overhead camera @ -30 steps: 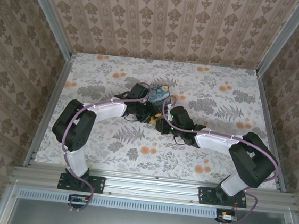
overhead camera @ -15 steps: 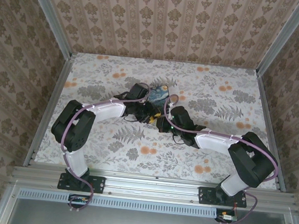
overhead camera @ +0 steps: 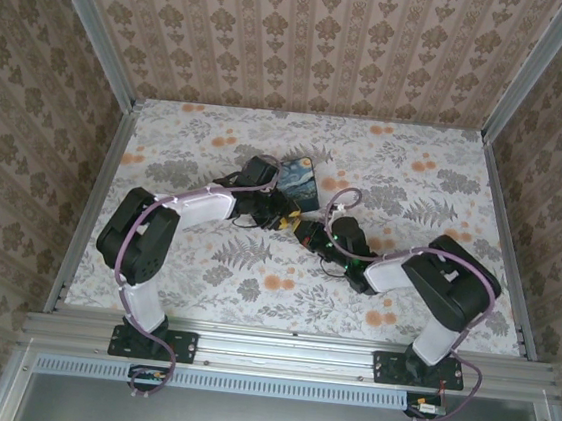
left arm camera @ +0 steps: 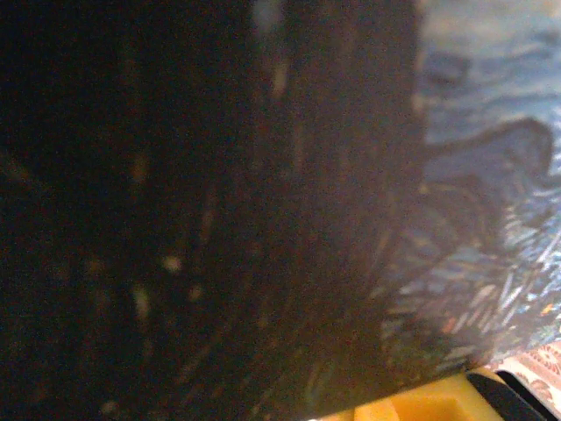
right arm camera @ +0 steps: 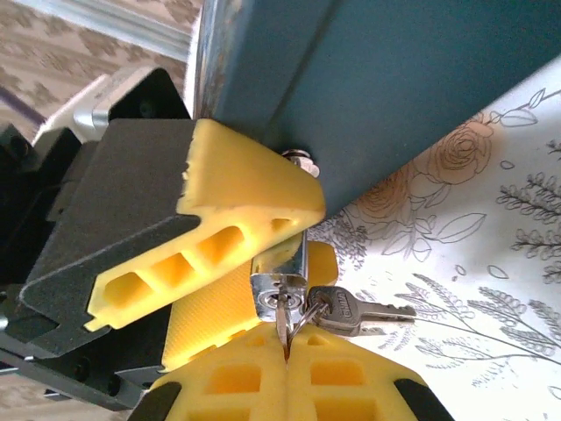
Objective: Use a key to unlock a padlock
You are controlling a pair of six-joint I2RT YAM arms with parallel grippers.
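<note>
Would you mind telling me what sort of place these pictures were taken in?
Probably a robot test cell, not a home: wallpaper-patterned panels box in a floral-print table, aluminium rails frame it, and a left arm and right arm are bolted at its near edge.

Both arms converge at the middle of the floral counter [overhead camera: 434, 186]. The left hand [overhead camera: 282, 219] and right hand [overhead camera: 304, 236] meet tip to tip, just beside the dark blue swirl-painted box [overhead camera: 300, 179]. Between them is a small silver padlock with keys.
</note>
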